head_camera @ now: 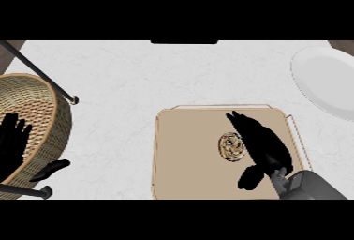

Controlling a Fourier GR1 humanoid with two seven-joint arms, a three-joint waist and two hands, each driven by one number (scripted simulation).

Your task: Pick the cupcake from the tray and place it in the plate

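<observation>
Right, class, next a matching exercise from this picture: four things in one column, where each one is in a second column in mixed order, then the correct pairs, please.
Things
1. cupcake
2. plate
3. wicker basket
4. right robot hand

Places
A. at the view's upper right edge
B. on the tan tray
C. at the left edge, with the open left robot hand showing over it
D. over the tray, just right of the cupcake, fingers straight

Pairs: 1-B, 2-A, 3-C, 4-D
</observation>
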